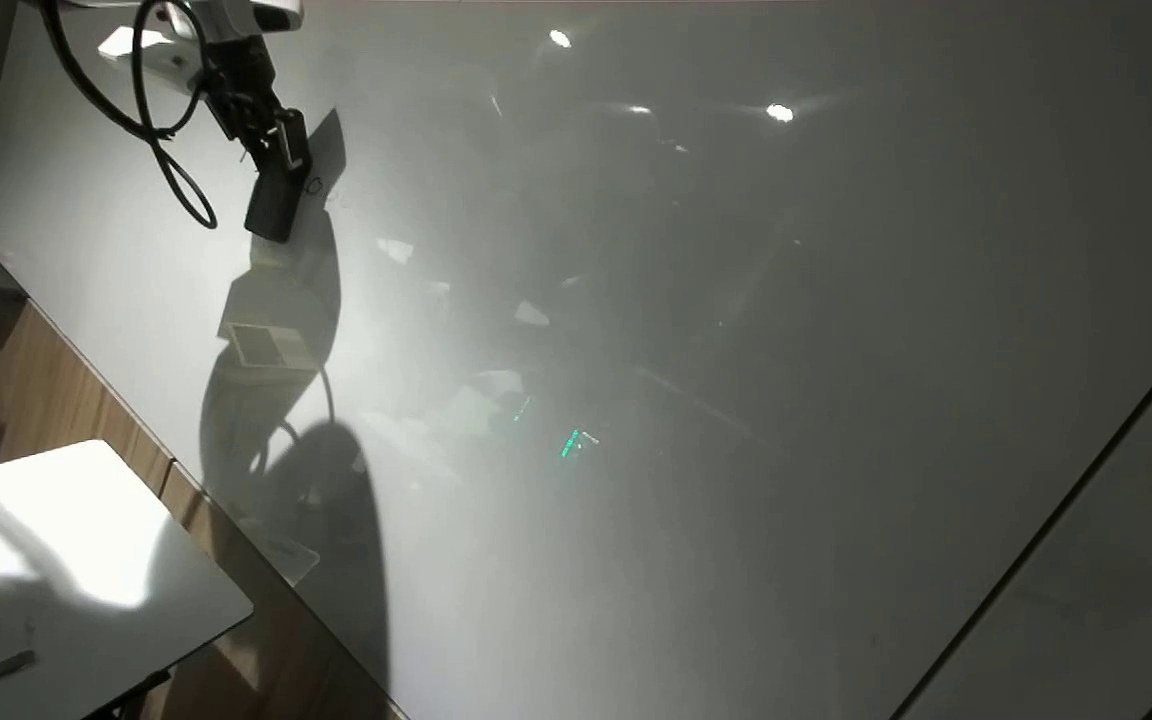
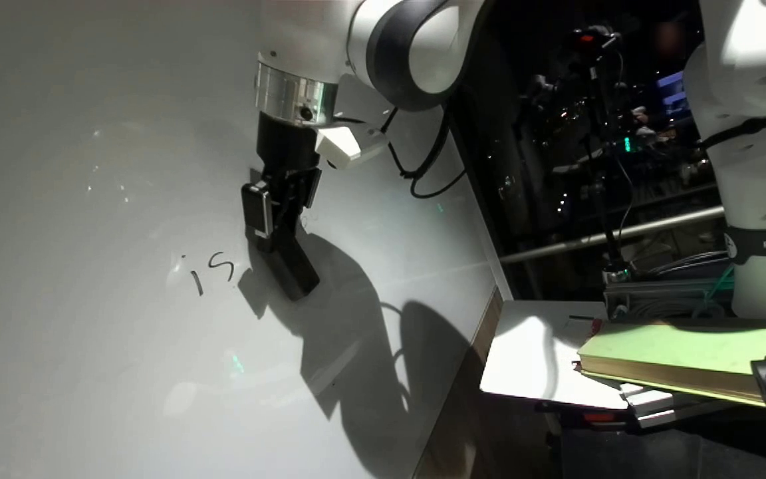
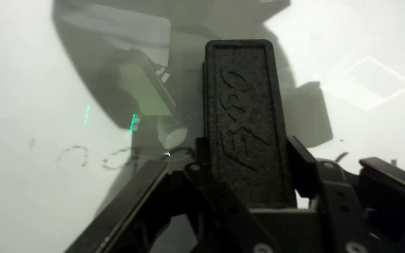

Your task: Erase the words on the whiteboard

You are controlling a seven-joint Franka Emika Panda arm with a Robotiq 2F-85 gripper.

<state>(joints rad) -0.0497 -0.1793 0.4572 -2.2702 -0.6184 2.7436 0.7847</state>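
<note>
Gripper (image 3: 250, 158), wrist view: pinches the board eraser (image 3: 244, 105) by its long sides, the recommended hold.
Eraser handling: likely light, stiff-backed.
Words (image 2: 221, 266), in an exterior view: "is", on the whiteboard (image 2: 150, 332), beside the board eraser.
Whiteboard surface: glossy; probably rigid, slippery.
Small white table (image 1: 126, 620), in an exterior view: near wood panelling (image 1: 56, 390).

Words (image 3: 119, 157) on the whiteboard (image 3: 19, 200) lie either side of the eraser (image 3: 246, 116).

In an exterior view, glare (image 1: 779, 113) flecks the whiteboard (image 1: 716, 360) toward one o'clock, shadow (image 1: 336, 500) falls toward eight; the wrist view seems slightly soft.
</note>
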